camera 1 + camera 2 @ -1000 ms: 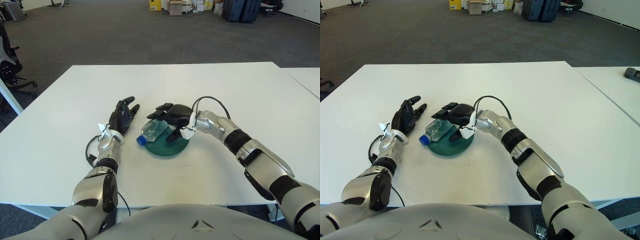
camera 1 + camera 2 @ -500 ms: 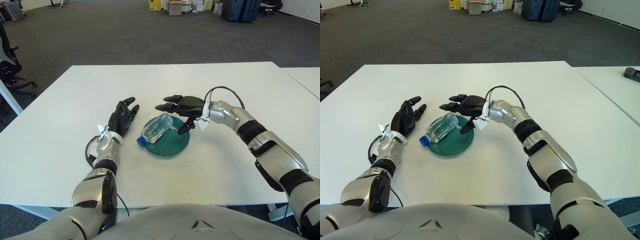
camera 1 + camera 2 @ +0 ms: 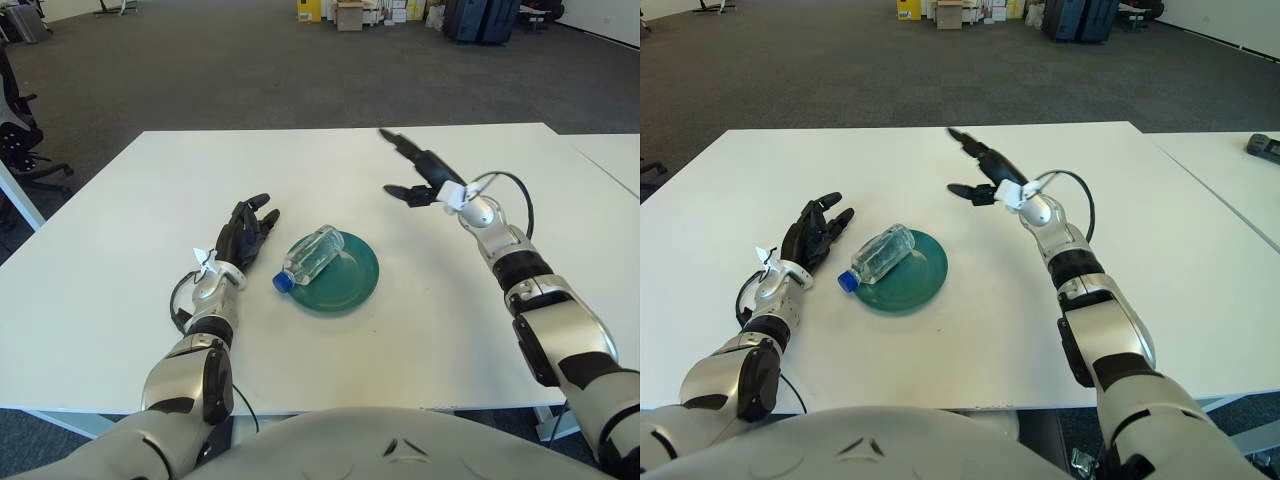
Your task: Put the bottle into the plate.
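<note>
A clear plastic bottle (image 3: 311, 255) with a blue cap lies on its side across the left part of a dark green plate (image 3: 350, 283); the cap end sticks out past the plate's left rim. My right hand (image 3: 412, 168) is raised above the table, behind and to the right of the plate, fingers spread and empty. My left hand (image 3: 245, 232) is held above the table just left of the bottle, fingers relaxed and open, holding nothing.
The white table (image 3: 470, 330) has a second white table (image 3: 615, 155) beside it at the right. A dark office chair (image 3: 15, 130) stands at the far left. Boxes and dark cases (image 3: 400, 15) line the far floor.
My right hand let go of the bottle, lifted off the plate and swung back and to the right, fingers spreading. The bottle stays lying on the plate. The left hand has not moved.
</note>
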{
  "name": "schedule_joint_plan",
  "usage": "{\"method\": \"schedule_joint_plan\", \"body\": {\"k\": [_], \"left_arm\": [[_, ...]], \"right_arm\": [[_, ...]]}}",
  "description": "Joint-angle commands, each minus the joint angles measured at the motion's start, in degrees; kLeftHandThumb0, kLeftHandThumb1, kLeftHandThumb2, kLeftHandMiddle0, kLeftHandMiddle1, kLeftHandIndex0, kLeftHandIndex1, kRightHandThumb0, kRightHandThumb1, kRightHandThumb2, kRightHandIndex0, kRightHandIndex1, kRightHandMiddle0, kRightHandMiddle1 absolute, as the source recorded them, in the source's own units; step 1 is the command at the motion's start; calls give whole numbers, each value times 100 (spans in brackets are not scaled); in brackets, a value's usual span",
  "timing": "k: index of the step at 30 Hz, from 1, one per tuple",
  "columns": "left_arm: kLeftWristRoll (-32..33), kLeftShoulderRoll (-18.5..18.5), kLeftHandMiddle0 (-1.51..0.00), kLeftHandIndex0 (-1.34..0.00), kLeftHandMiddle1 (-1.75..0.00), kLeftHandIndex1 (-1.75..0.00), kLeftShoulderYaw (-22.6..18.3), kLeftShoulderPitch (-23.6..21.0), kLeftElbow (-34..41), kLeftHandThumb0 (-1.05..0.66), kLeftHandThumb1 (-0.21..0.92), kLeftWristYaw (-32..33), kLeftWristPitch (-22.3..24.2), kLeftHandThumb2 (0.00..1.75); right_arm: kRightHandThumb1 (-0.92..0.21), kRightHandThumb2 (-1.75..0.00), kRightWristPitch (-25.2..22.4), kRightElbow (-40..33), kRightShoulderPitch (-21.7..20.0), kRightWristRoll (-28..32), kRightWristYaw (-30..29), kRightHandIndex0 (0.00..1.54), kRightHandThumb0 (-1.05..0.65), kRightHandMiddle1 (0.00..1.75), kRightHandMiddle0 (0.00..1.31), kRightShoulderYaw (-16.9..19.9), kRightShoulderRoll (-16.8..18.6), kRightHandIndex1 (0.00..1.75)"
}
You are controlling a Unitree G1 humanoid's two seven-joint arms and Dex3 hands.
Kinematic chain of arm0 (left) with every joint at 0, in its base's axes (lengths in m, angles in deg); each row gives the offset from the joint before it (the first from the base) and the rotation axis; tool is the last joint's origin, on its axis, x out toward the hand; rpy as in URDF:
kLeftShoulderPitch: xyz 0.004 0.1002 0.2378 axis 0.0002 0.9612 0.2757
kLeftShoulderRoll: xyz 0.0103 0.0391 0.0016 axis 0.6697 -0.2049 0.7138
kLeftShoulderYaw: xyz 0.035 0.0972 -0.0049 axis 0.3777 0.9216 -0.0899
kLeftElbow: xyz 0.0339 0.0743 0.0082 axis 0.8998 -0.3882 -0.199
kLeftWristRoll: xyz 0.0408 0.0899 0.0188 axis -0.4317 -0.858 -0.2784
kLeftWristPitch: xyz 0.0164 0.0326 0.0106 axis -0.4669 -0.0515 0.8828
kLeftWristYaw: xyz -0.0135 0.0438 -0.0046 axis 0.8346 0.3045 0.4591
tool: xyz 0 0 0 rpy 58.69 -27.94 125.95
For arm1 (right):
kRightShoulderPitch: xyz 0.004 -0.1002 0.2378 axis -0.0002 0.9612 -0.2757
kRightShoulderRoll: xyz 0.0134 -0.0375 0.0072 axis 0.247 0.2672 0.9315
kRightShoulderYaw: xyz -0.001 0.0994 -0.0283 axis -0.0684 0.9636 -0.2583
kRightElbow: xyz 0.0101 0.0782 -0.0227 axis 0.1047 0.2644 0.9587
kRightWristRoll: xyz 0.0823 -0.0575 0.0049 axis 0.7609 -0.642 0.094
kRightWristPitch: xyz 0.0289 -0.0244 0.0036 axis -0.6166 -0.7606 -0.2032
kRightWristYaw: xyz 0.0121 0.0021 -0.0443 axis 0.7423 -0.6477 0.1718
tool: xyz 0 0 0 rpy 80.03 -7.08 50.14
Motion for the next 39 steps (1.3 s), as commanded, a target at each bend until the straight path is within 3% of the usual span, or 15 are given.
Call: {"method": "schedule_joint_plan", "body": {"k": [1, 5, 17, 31, 39], "left_arm": [[-45, 47, -45, -15, -57, -108, -8, 3, -117, -85, 92, 104, 137, 84], [-43, 47, -44, -15, -60, -108, -6, 0, -120, -85, 92, 121, 124, 84], [11, 117, -44, -14, -62, -108, -63, -54, -173, -85, 92, 93, 197, 83], [62, 192, -45, -14, -64, -108, -158, -65, -216, -85, 92, -33, 267, 83], [53, 206, -45, -15, -64, -108, -190, -68, -233, -84, 92, -66, 269, 83]], "right_arm": [[-92, -55, -114, 359, 220, 726, 36, 25, -85, 46, 1, 627, 379, 2], [-92, -60, -280, 686, 392, 1230, 183, 35, -72, 68, 0, 1139, 482, 3], [-92, -80, -692, 1199, 609, 1720, 444, 44, -61, 79, 4, 1850, 671, 4], [-92, -85, -1018, 1743, 735, 1761, 720, 51, -65, 82, 8, 2280, 742, 5], [-92, -80, -1257, 1836, 747, 1607, 760, 53, -67, 83, 8, 2283, 729, 5]]}}
